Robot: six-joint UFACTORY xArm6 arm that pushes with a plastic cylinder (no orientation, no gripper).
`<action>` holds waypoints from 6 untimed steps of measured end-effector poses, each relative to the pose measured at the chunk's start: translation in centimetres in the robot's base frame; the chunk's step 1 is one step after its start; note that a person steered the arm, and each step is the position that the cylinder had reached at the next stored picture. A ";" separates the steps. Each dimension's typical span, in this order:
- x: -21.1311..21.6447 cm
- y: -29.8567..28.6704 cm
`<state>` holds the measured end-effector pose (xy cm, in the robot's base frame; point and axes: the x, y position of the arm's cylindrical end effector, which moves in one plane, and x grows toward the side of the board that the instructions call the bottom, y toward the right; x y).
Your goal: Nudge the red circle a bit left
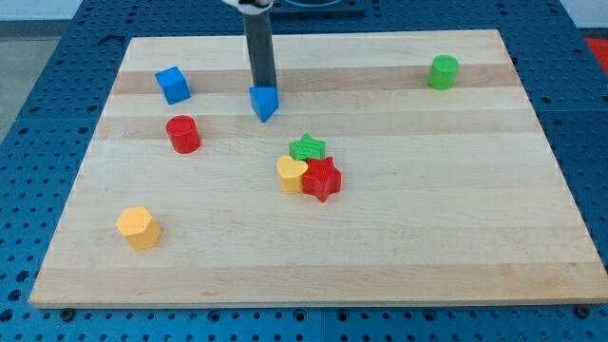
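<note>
The red circle [182, 134] is a short red cylinder on the left part of the wooden board [427, 237]. My tip [265, 88] is at the end of the dark rod, to the upper right of the red circle and well apart from it. The tip sits right at the top edge of a small blue triangular block [264, 104], touching it or nearly so.
A blue cube [173, 85] lies above the red circle. A yellow hexagon [139, 228] sits at lower left. A green star [307, 148], yellow heart [291, 175] and red star [322, 178] cluster in the middle. A green cylinder [443, 72] stands at upper right.
</note>
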<state>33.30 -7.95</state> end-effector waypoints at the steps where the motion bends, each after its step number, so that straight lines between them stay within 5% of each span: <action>1: 3.2 -0.2; 3: 7.7 -1.4; 4: 7.5 -6.3; 5: 12.2 -9.3; 6: 13.9 -7.5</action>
